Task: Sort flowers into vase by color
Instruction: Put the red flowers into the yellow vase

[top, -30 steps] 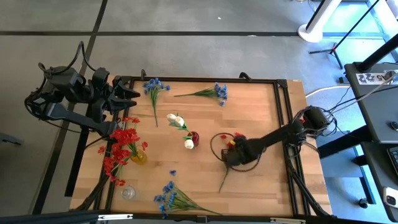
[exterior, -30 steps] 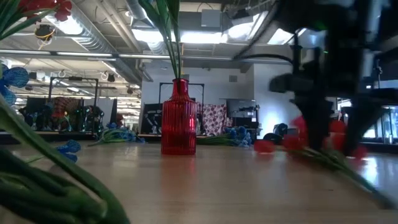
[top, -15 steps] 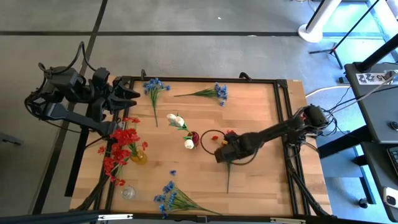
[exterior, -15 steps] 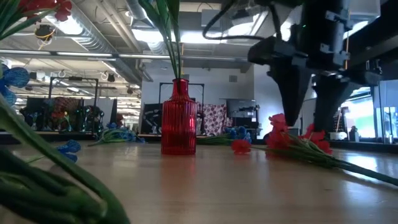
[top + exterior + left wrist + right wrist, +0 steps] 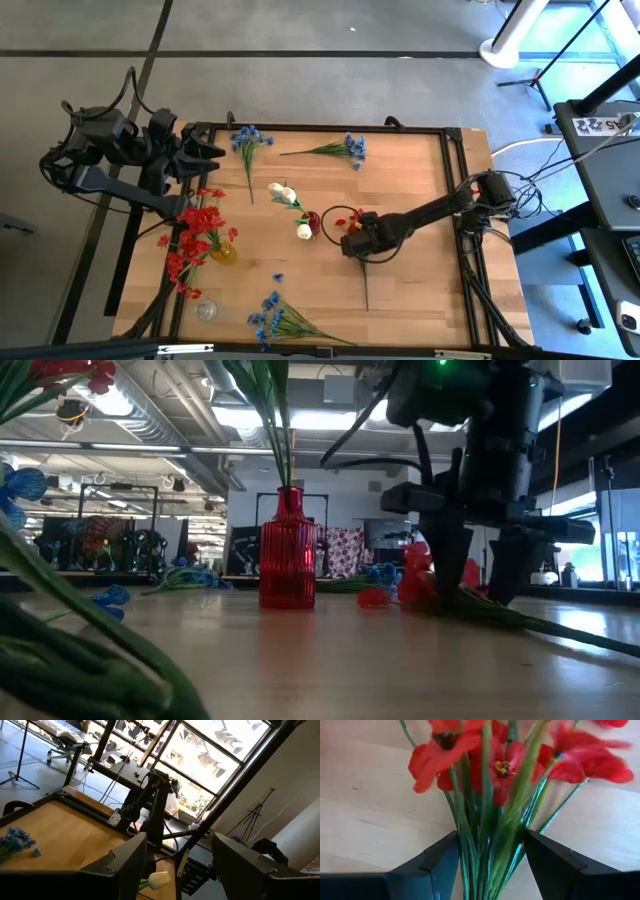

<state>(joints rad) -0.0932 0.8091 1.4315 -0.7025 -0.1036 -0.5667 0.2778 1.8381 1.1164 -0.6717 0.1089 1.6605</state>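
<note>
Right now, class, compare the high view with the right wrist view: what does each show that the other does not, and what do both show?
Only the high view shows the whole table, the left end effector waiting at its far left corner, the blue sprigs, the white blooms in the red vase, and the red bunch in the yellow vase.

Only the right wrist view shows the stems running between the right end effector's fingers.

Both show the red sprig and the right end effector.
</note>
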